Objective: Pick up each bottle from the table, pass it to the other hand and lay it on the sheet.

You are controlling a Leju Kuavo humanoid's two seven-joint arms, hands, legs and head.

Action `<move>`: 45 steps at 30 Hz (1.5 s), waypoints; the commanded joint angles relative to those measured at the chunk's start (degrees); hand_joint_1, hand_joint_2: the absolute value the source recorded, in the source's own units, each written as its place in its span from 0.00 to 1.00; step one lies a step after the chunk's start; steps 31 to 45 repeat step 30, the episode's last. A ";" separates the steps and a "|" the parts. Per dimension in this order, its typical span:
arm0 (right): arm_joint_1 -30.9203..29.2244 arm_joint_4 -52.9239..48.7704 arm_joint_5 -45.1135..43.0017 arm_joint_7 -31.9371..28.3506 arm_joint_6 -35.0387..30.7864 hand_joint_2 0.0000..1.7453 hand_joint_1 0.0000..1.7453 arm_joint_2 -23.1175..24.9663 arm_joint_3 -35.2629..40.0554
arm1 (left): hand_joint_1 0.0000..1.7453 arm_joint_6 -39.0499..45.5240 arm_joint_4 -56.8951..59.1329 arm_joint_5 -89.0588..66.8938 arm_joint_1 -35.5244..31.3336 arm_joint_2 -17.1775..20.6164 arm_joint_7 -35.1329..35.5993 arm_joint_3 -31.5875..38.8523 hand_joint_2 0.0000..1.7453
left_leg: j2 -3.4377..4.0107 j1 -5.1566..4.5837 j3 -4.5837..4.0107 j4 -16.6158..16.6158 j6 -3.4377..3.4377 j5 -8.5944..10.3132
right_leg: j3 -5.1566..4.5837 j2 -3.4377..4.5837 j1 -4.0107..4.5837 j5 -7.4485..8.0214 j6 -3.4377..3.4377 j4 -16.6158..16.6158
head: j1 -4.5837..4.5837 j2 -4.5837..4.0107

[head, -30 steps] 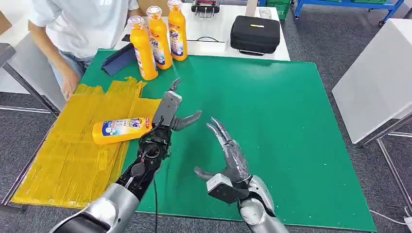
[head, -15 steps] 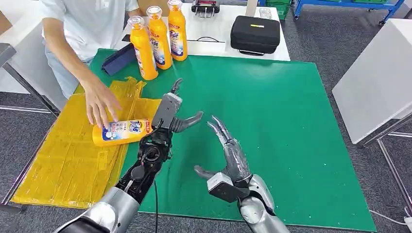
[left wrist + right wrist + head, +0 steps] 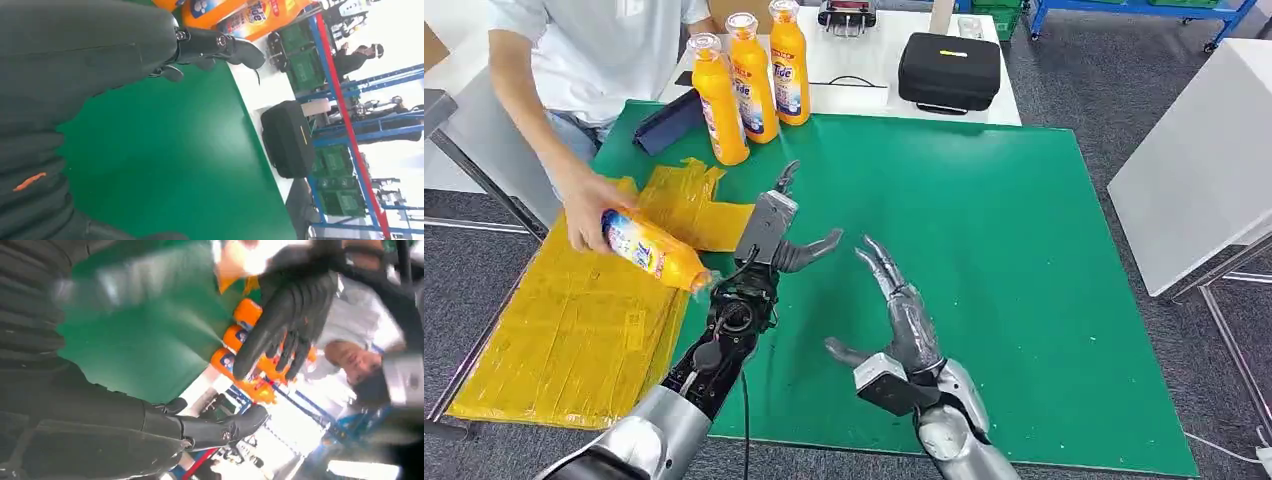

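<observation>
A person's hand (image 3: 584, 210) holds an orange bottle (image 3: 652, 252) tilted in the air over the yellow sheet (image 3: 574, 330), cap pointing toward my left arm. Three more orange bottles (image 3: 719, 100) stand upright at the far left edge of the green mat (image 3: 984, 230); they also appear in the left wrist view as orange bottles (image 3: 240, 12). My left hand (image 3: 774, 225) hovers just right of the sheet, fingers spread, holding nothing. My right hand (image 3: 899, 320) is raised over the mat beside it, fingers extended, palm empty.
A black case (image 3: 949, 70) and a small device sit on the white table behind the mat. A dark blue folder (image 3: 669, 120) leans by the standing bottles. Another white table (image 3: 1204, 170) stands at the right. The person stands at the far left.
The person reached to the bottle lying on the sheet and lifted it up, tilting it. Both my hands have stayed nearly still.
</observation>
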 commanded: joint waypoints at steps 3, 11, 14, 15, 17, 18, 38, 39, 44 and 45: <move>8.98 -9.20 -22.75 -3.56 -0.29 1.00 0.00 6.25 -13.14 | 0.00 -2.73 -0.51 5.67 1.81 2.46 -1.57 -0.25 1.00 | 0.02 0.04 0.21 -0.04 -0.15 -0.11 | 0.22 0.00 0.04 -0.10 -0.12 -0.06 | 0.00 0.00; 8.01 -4.56 -34.62 -2.60 -0.65 1.00 0.00 7.75 -17.80 | 0.00 -8.57 -9.58 13.04 8.73 3.21 -3.20 2.85 1.00 | 0.20 0.04 0.23 -0.06 -0.19 -0.16 | 0.19 0.17 0.05 -0.08 -0.14 -0.08 | -0.02 0.00; 7.13 -3.48 -34.74 -2.60 -0.56 1.00 0.00 7.72 -17.52 | 0.00 -8.52 -10.04 12.85 8.68 3.17 -2.85 2.71 1.00 | 0.18 0.07 0.19 -0.02 -0.20 -0.17 | 0.16 0.15 0.07 -0.09 -0.16 -0.06 | 0.00 0.00; 7.04 -3.34 -34.74 -2.60 -0.55 1.00 0.00 7.69 -17.49 | 0.00 -8.52 -10.02 12.85 8.78 3.22 -2.85 2.74 1.00 | 0.32 0.14 0.55 0.04 -0.36 -0.38 | 0.53 0.26 0.15 -0.23 -0.29 -0.08 | 0.00 0.00; 6.43 -2.80 -34.87 -2.59 -0.48 1.00 0.00 7.68 -17.39 | 0.00 -8.54 -10.13 12.84 8.78 3.14 -2.77 2.70 1.00 | 0.21 0.10 0.40 -0.02 -0.29 -0.26 | 0.39 0.16 0.11 -0.16 -0.23 -0.10 | 0.00 0.00; 6.08 -2.22 -34.83 -2.63 -0.48 1.00 0.00 7.51 -17.27 | 0.00 -8.58 -10.26 12.84 8.86 3.16 -2.74 2.68 1.00 | 0.17 0.09 0.33 -0.02 -0.25 -0.21 | 0.32 0.13 0.10 -0.13 -0.20 -0.09 | 0.02 0.00; 5.18 0.38 -31.88 -2.16 -4.03 1.00 0.00 6.83 -16.15 | 0.00 -11.59 -12.71 15.35 11.30 3.36 -2.16 4.37 1.00 | 0.13 0.06 0.17 -0.05 -0.18 -0.13 | 0.16 0.12 0.07 -0.06 -0.14 -0.08 | 0.00 0.00; 5.18 0.38 -31.88 -2.16 -4.03 1.00 0.00 6.83 -16.15 | 0.00 -11.59 -12.71 15.35 11.30 3.36 -2.16 4.37 1.00 | 0.13 0.06 0.17 -0.05 -0.18 -0.13 | 0.16 0.12 0.07 -0.06 -0.14 -0.08 | 0.00 0.00; 5.18 0.38 -31.88 -2.16 -4.03 1.00 0.00 6.83 -16.15 | 0.00 -11.59 -12.71 15.35 11.30 3.36 -2.16 4.37 1.00 | 0.13 0.06 0.17 -0.05 -0.18 -0.13 | 0.16 0.12 0.07 -0.06 -0.14 -0.08 | 0.00 0.00; 5.18 0.38 -31.88 -2.16 -4.03 1.00 0.00 6.83 -16.15 | 0.00 -11.59 -12.71 15.35 11.30 3.36 -2.16 4.37 1.00 | 0.13 0.06 0.17 -0.05 -0.18 -0.13 | 0.16 0.12 0.07 -0.06 -0.14 -0.08 | 0.00 0.00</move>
